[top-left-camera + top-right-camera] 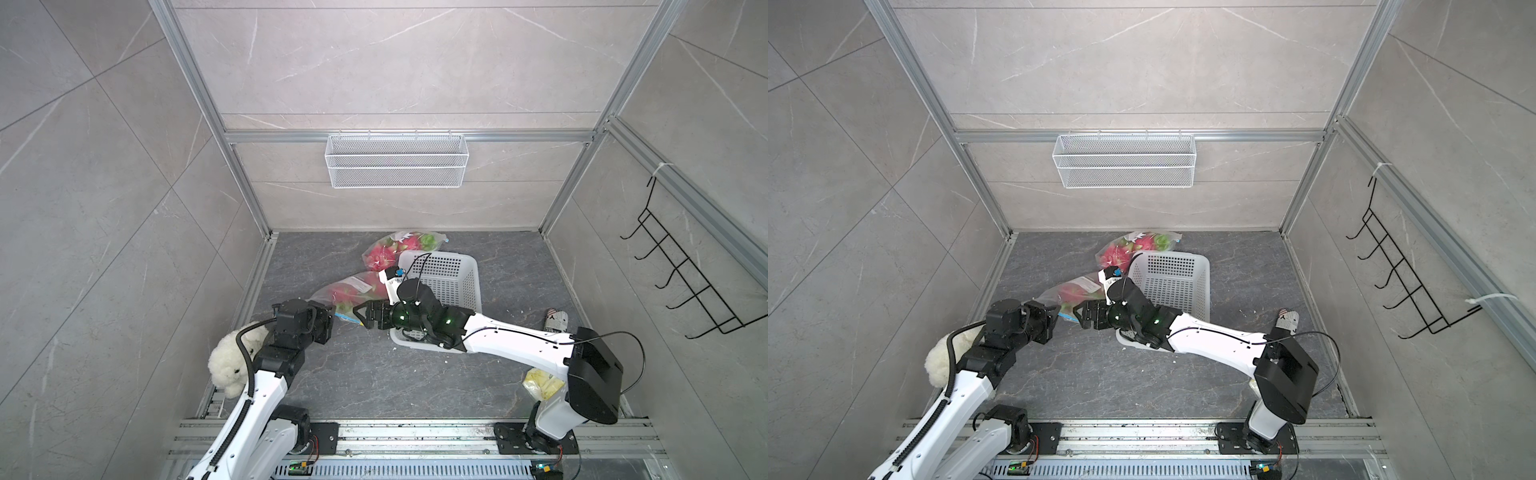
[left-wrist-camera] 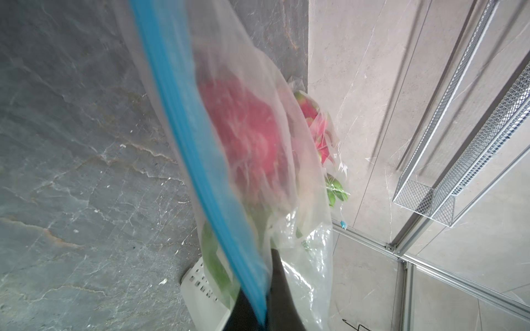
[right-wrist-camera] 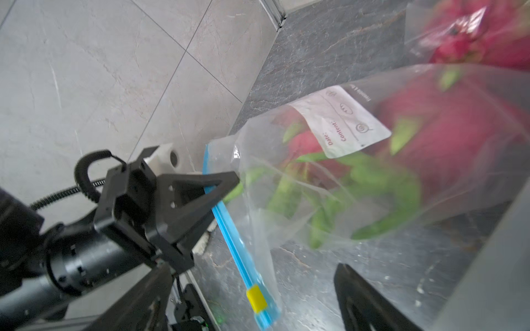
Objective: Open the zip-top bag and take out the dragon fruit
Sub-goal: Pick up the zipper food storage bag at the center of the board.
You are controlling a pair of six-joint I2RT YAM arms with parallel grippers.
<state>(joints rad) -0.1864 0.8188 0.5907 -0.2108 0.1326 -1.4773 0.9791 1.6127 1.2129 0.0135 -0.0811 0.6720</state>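
Observation:
A clear zip-top bag (image 1: pixel 353 291) with a blue zip strip (image 3: pixel 229 229) and a yellow slider (image 3: pixel 256 299) lies left of the white basket. Pink dragon fruit (image 3: pixel 447 126) with green scale tips fills it. My left gripper (image 1: pixel 332 316) is shut on the blue zip strip at the bag's mouth; in the left wrist view the strip runs between its black fingers (image 2: pixel 282 289). My right gripper (image 3: pixel 255 286) stands open around the slider end of the strip and holds nothing. It also shows in a top view as the right gripper (image 1: pixel 1077 316), facing the left one.
A second bag of dragon fruit (image 1: pixel 399 249) lies behind the white plastic basket (image 1: pixel 457 274). A white plush toy (image 1: pixel 232 365) sits by the left arm. A patterned can (image 1: pixel 557 320) and a yellow crumpled packet (image 1: pixel 540 384) lie at the right. On the walls hang a wire basket (image 1: pixel 397 160) and a hook rack (image 1: pixel 681 274).

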